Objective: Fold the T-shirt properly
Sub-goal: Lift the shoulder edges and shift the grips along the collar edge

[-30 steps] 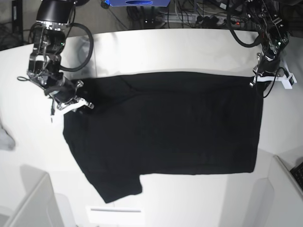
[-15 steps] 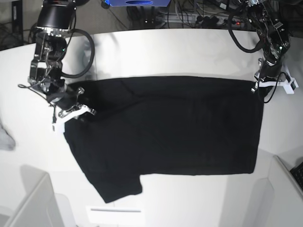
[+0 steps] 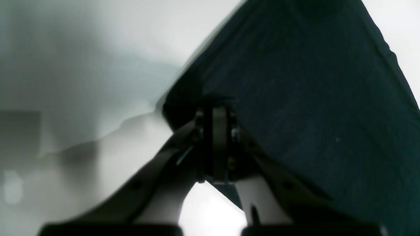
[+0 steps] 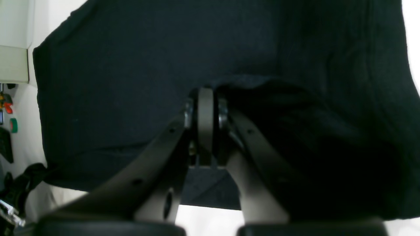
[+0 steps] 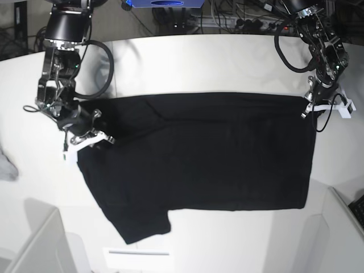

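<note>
Two end effectors grip one black T-shirt that lies spread, plain side up, across the middle of the white bench. Nearest the camera, a short sleeve juts toward the near left, and just past its tip a pale flat strip lies on the bench. A raised light edge shows at the near left corner, another at the near right. A small grey cloth scrap sits at the left margin, well apart from the shirt.

Farther back, the right end effector is at the shirt's left edge. In the right wrist view its jaws are pressed together on a bunched fold of the dark fabric, which is held well above the bench where it is pinched. The left end effector is at the shirt's far right corner; in the left wrist view its jaws are likewise clamped onto the cloth's corner, with bare bench to the left of it. The shirt's far hem runs nearly straight between the two grips.

Beyond the bench, tangled cables and a blue object lie at the far edge.
</note>
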